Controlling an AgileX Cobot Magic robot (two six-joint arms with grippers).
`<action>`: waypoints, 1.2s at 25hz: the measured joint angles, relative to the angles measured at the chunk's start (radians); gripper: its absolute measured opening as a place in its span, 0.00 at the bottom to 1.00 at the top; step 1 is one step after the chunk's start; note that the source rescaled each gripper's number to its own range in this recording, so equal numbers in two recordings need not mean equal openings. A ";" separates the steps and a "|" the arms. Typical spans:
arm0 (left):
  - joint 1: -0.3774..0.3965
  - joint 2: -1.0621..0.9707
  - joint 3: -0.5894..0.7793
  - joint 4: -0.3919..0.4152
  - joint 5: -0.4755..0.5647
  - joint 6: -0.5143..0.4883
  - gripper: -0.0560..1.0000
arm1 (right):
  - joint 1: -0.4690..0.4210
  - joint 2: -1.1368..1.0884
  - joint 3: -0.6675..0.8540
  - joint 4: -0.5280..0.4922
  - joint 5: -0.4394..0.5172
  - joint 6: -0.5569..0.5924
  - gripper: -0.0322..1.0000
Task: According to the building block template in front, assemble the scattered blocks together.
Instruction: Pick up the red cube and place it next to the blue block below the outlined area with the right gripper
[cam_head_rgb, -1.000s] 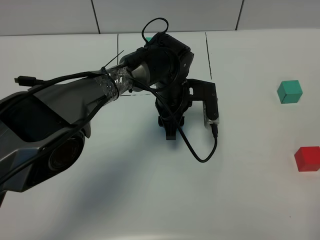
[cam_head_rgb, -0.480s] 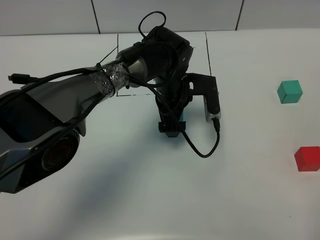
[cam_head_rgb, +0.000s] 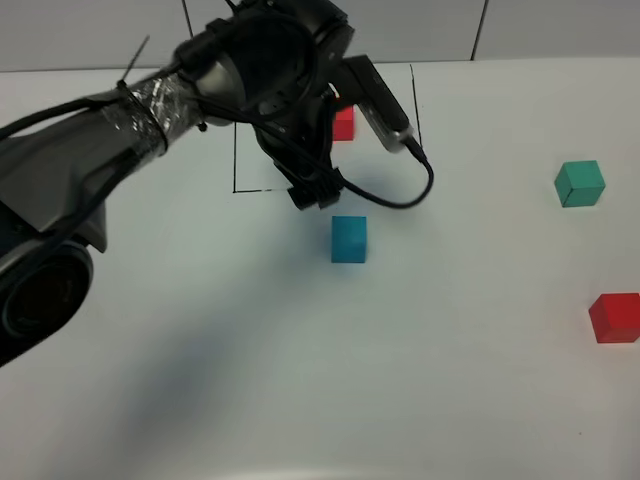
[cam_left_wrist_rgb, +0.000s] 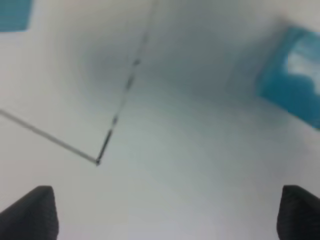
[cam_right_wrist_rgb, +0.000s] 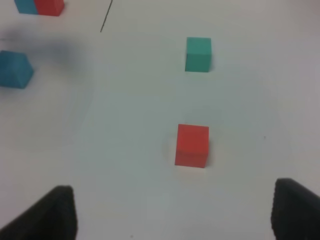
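Template (cam_head_rgb: 344, 122) cubes sit at the far side of the surface (cam_head_rgb: 200, 380), inside a thin black rectangle (cam_head_rgb: 236, 187). From the high camera only the red cube shows, because the left arm (cam_head_rgb: 130, 110) reaches over the frame and hides the others. The right wrist view catches the template (cam_right_wrist_rgb: 39, 6) at its edge as a blue face and a red face touching side by side.

The left jaws hang over the near side of the rectangle, touching nothing. In the left wrist view their two dark fingertips (cam_left_wrist_rgb: 31, 215) stand wide apart with only bare surface between them, so they are open and empty. That blurred view also shows a corner of the rectangle (cam_left_wrist_rgb: 97, 161).

Just right of those jaws and just outside the rectangle's near side, the blue block (cam_head_rgb: 349, 239) rests alone on the surface, upright and free of any grip. The left wrist view has the blue block (cam_left_wrist_rgb: 295, 90) off to one side of the fingertips, not between them.

Well apart to the right, the teal block (cam_head_rgb: 580, 183) stands by itself. The red block (cam_head_rgb: 614, 317) lies nearer the camera and slightly further right, and the two do not touch. The right wrist camera looks down on the red block (cam_right_wrist_rgb: 192, 145) near the jaws, the teal block (cam_right_wrist_rgb: 198, 54) beyond it and the blue block (cam_right_wrist_rgb: 15, 69) off to the side. The right jaws are out of the high view. Their fingertips (cam_right_wrist_rgb: 56, 212) stand apart, open and holding nothing.
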 joint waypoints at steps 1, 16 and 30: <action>0.014 -0.013 0.000 0.012 0.004 -0.027 0.97 | 0.000 0.000 0.000 0.000 0.000 0.000 0.65; 0.339 -0.203 0.000 -0.301 0.029 -0.039 0.91 | 0.000 0.000 0.000 -0.003 0.000 0.016 0.65; 0.557 -0.606 0.290 -0.372 0.031 -0.107 0.86 | 0.000 0.000 0.000 -0.003 0.000 0.020 0.65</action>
